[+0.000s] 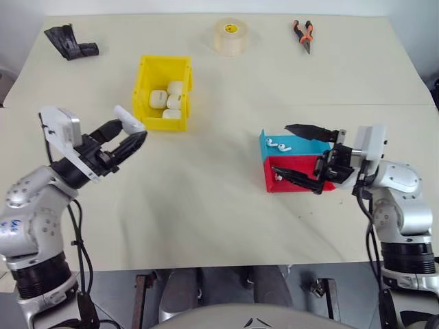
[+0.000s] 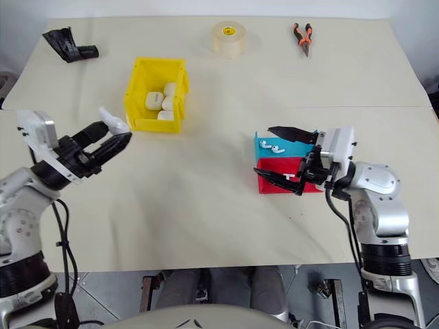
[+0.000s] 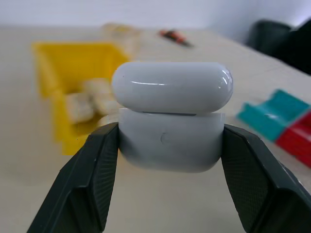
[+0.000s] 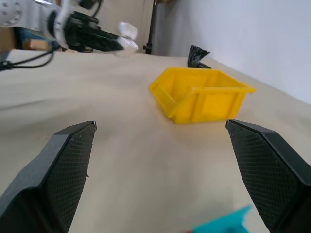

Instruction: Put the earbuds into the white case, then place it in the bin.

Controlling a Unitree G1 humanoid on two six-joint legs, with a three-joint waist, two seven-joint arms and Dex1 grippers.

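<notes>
My left gripper (image 1: 134, 131) is shut on the white case (image 3: 172, 121), held above the table just left of the yellow bin (image 1: 144, 86). The case's lid stands open. Several more white cases (image 1: 168, 103) lie inside the bin. Two earbuds (image 1: 276, 144) rest in the blue tray (image 1: 305, 146) at the right. My right gripper (image 1: 282, 149) hangs open over the blue tray and the red tray (image 1: 274, 186), its fingers pointing left, nothing between them. The right wrist view looks across the table at the bin (image 4: 204, 99) and the held case (image 4: 127, 39).
A tape roll (image 1: 230, 36), orange-handled pliers (image 1: 304, 33) and a black object (image 1: 70, 42) lie along the far edge of the table. A small white piece (image 1: 278, 176) shows in the red tray. Bare tabletop lies between the bin and the trays.
</notes>
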